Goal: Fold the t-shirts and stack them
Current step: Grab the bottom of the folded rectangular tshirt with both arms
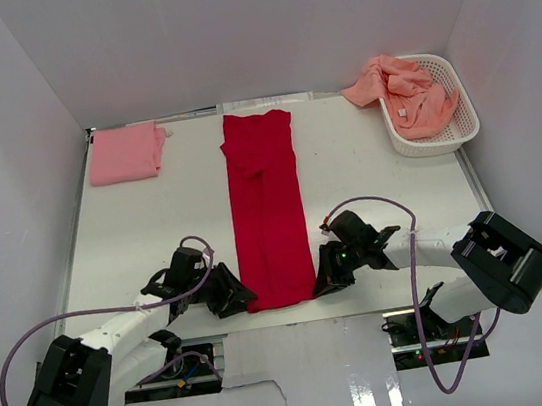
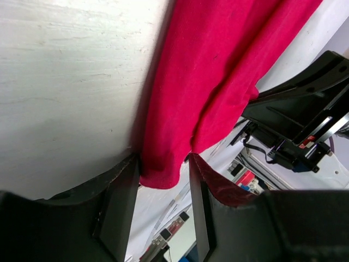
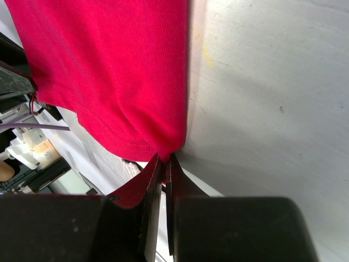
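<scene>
Now, mid-table, the left gripper [image 1: 234, 297] straddles the near-left hem corner of the red t-shirt [image 1: 267, 203], jaws parted. The right gripper [image 1: 325, 282] pinches its near-right corner. Folding hem toward collar looks next, once the left closes.

One red t-shirt [image 1: 268, 208] lies along the middle of the table [image 1: 154, 230], and one pink t-shirt [image 1: 126, 154] sits at its far left corner. A salmon-orange heap [image 1: 406, 88] fills the one white basket [image 1: 462, 126] at the far right corner; its shirts cannot be counted. Two arms stand at the near edge, the left arm [image 1: 117, 331] and the right arm [image 1: 439, 245].
</scene>
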`<state>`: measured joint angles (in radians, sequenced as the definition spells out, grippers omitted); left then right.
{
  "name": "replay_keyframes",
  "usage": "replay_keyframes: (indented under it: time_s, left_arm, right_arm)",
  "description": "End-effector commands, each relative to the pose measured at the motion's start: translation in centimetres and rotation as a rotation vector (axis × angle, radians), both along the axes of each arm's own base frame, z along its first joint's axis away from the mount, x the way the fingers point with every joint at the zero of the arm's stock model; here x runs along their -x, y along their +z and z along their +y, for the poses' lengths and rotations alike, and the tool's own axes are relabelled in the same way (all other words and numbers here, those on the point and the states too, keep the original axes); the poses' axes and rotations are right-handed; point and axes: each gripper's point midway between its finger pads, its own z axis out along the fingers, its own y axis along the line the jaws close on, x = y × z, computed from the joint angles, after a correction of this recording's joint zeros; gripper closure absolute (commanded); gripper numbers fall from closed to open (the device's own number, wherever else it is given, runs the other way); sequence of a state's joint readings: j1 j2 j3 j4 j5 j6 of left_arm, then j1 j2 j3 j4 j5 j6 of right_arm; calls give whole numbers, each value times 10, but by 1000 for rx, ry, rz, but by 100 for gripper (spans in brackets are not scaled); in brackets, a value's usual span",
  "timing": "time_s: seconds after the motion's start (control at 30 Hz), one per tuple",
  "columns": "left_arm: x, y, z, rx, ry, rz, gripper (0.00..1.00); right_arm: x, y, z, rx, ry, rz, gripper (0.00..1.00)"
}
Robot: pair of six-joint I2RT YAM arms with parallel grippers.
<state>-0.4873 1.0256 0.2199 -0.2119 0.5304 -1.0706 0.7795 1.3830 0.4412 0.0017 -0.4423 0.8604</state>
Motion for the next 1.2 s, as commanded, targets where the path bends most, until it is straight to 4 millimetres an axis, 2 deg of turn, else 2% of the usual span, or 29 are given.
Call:
replay_keyframes:
  time_s: [0.0,0.2,0.37,0.8,1.17]
  left_arm:
    - [30,-39,33,-185,5,108,46]
    - [36,-41,32,-168,-11,115,46]
    - [38,-43,30,-153,-19,115,51]
    - [40,-46,28,-139,-43,124,100]
    - [34,-32,17,-91,-69,122,100]
  right_arm:
    - [4,-10,-9,46,4,13,92]
    - [5,-11,-10,48,2,14,92]
    - [5,-11,-10,47,2,16,92]
    - [8,-11,-10,39,8,25,92]
    - [13,-6,-8,11,24,38,92]
